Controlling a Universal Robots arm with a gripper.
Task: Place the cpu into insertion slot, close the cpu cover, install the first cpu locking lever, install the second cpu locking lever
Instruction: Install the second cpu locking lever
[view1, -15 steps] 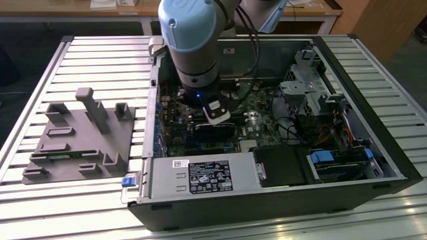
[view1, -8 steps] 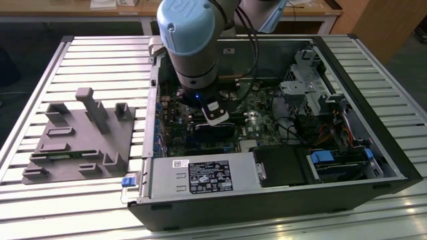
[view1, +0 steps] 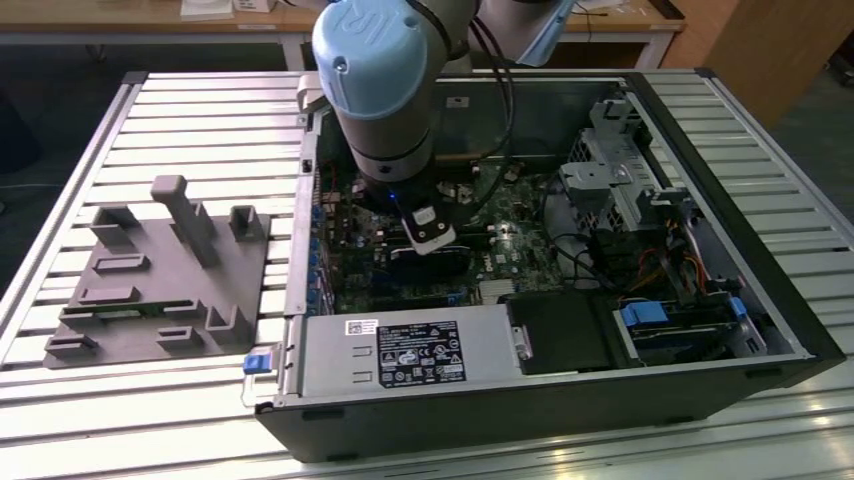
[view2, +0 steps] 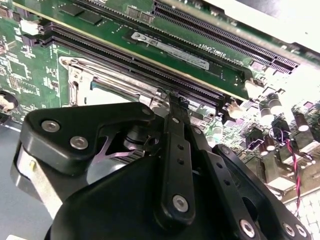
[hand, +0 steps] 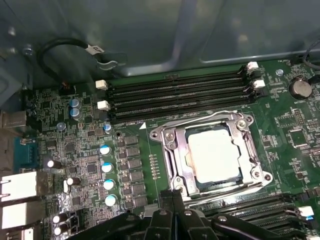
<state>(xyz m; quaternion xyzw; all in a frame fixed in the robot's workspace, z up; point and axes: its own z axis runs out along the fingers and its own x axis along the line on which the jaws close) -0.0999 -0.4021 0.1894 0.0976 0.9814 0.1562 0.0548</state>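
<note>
In the exterior view you have the arm (view1: 380, 90) reaching down into the open computer case (view1: 534, 400), which lies on its side on the slatted counter (view1: 80, 130); the gripper (view1: 430, 232) sits low over the green motherboard (view1: 514, 250), and a grey fixture block (view1: 160, 280) rests on the counter at about nine o'clock from the case. In the second wrist view the gripper (view2: 176, 102) has its fingers (view2: 175, 150) pressed together, closed with nothing between them, their tip just beside the edge of the cpu cover (view2: 105, 75); the long black memory slots (view2: 150, 57) run past it. In the first wrist view you see the cpu (hand: 215, 152) lying flat in the insertion slot (hand: 197, 181), its pale metal top showing through the window of the cpu cover (hand: 177, 150), which lies down around it. The fingers (hand: 172, 200) come in at about seven o'clock from the cpu, near the cover's corner. Memory slots (hand: 180, 95) lie at twelve o'clock from the socket
</note>
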